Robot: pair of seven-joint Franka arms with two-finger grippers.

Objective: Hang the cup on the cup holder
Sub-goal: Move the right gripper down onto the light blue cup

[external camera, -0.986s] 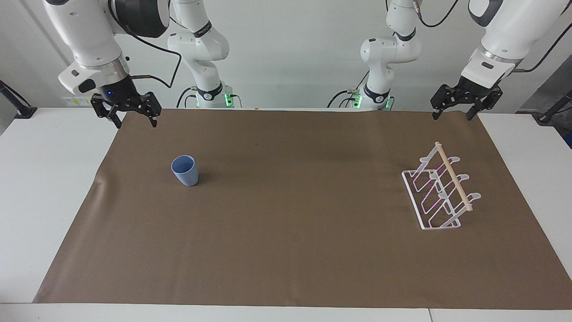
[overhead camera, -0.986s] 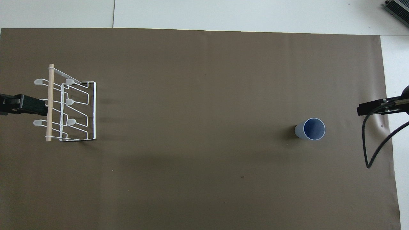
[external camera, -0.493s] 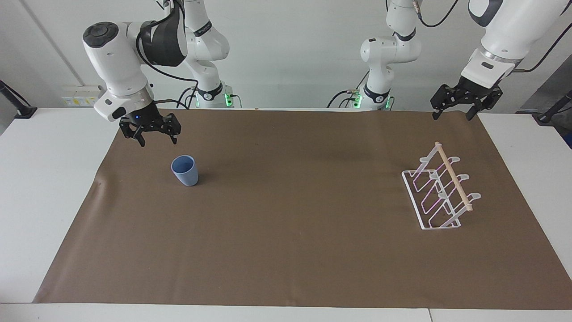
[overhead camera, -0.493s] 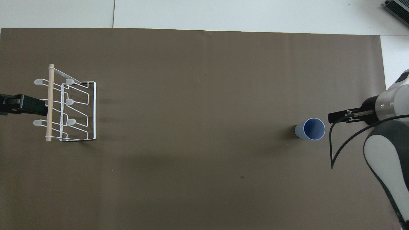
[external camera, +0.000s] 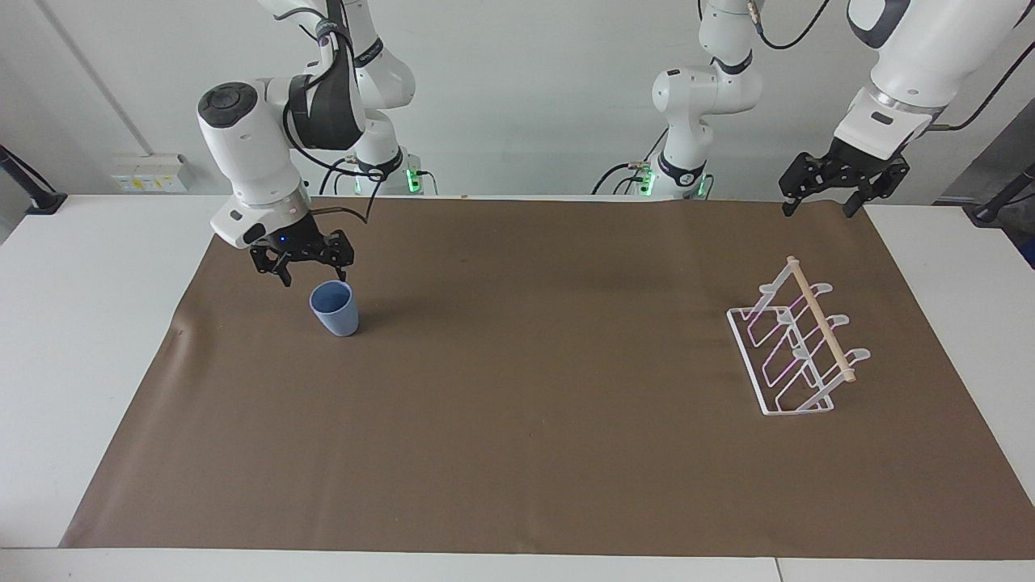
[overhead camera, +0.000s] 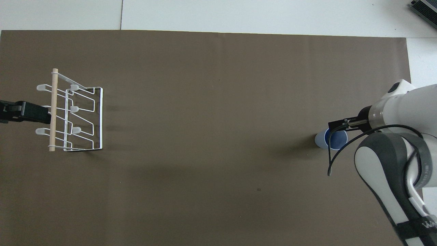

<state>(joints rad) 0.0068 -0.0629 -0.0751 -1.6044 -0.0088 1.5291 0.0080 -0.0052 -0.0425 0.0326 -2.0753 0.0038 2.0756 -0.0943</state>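
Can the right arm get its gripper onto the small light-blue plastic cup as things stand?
Probably yes. The right gripper hangs open just above the light-blue plastic cup, which stands upright on the brown mat with nothing around it.

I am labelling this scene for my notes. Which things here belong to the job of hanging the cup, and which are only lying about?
Belong to the job:
- cup, upright on the brown mat
- cup holder, toward the left arm's end
- right gripper, open, beside the cup's rim
- left gripper, open, waiting over the mat's edge

Only lying about:
- brown mat
- white table
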